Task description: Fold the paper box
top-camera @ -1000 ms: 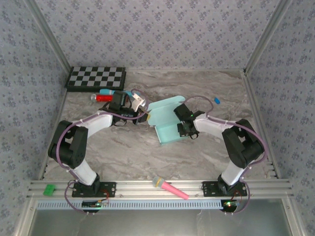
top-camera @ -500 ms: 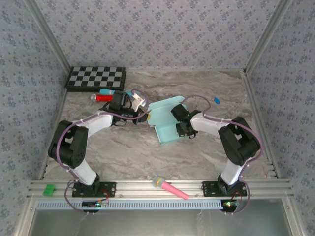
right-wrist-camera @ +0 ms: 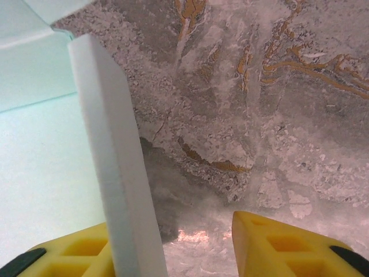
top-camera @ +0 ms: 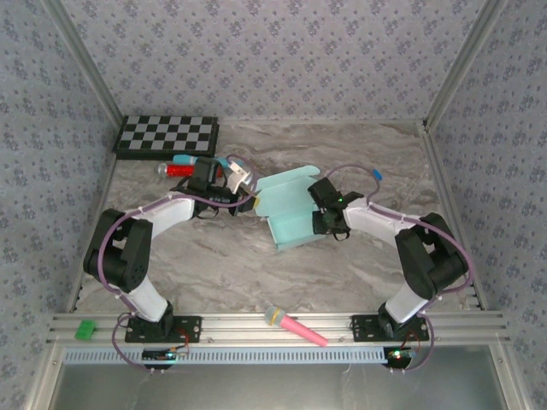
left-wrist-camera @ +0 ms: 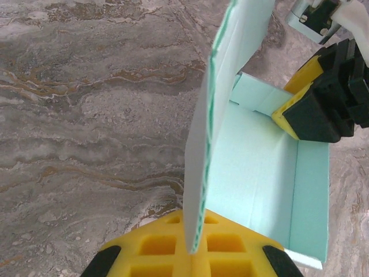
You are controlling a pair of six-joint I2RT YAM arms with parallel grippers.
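The paper box (top-camera: 289, 210), pale aqua card with its walls partly raised, lies mid-table between both arms. My left gripper (top-camera: 254, 200) is at its left edge, shut on an upright side flap (left-wrist-camera: 210, 133) that runs edge-on between the yellow pads (left-wrist-camera: 196, 234). My right gripper (top-camera: 323, 220) is at the box's right side, seen in the left wrist view as black and yellow fingers (left-wrist-camera: 314, 109). It is open: a raised wall (right-wrist-camera: 115, 173) stands against the left finger, and bare table shows across the gap (right-wrist-camera: 184, 242) to the right finger (right-wrist-camera: 277, 248).
A black-and-white checkerboard (top-camera: 167, 137) lies at the back left, with a red and blue item (top-camera: 181, 168) in front of it. A small blue piece (top-camera: 377, 175) sits back right. A pink microphone toy (top-camera: 295, 327) and a green block (top-camera: 85, 329) rest on the near rail.
My right gripper's jaws have spread apart and let go of the box's right wall, and that arm has shifted slightly right. The left gripper has kept its hold.
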